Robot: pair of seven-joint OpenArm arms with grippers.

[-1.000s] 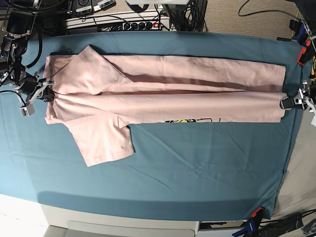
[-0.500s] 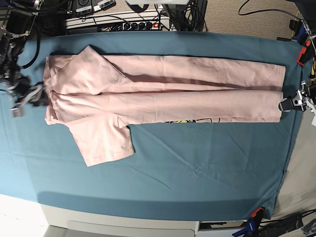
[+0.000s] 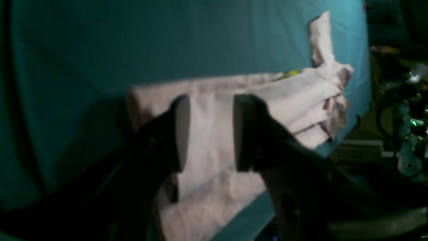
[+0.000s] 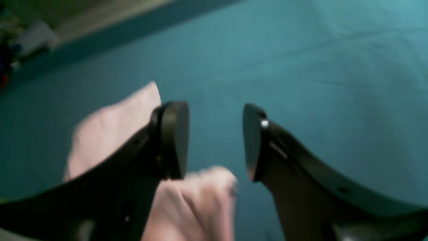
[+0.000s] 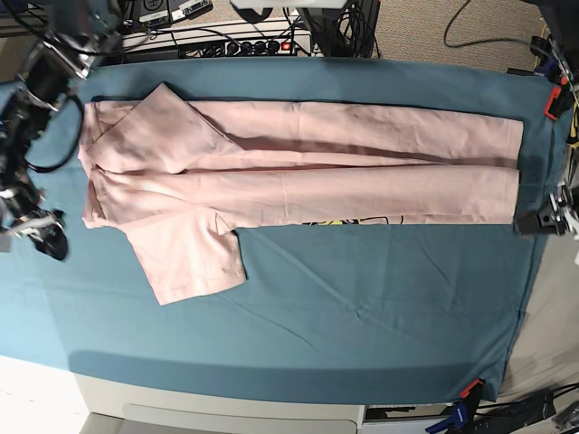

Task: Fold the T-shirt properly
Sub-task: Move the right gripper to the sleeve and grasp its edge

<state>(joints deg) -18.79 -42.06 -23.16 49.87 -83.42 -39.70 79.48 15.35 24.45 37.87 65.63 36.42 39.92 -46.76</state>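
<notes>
While both grippers' jaws stand spread and empty, the pale pink cotton T-shirt (image 5: 298, 172) lies half-folded. Its loose sleeve near the teal cloth's (image 5: 362, 307) left edge could, seemingly, snag and undo the fold.

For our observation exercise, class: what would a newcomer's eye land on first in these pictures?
First, the pale pink T-shirt, folded into a long band across the far half of the teal table cloth, one sleeve sticking out toward the near side. Next, the open left claw over the shirt's end, and the open right claw beside the other end.
</notes>
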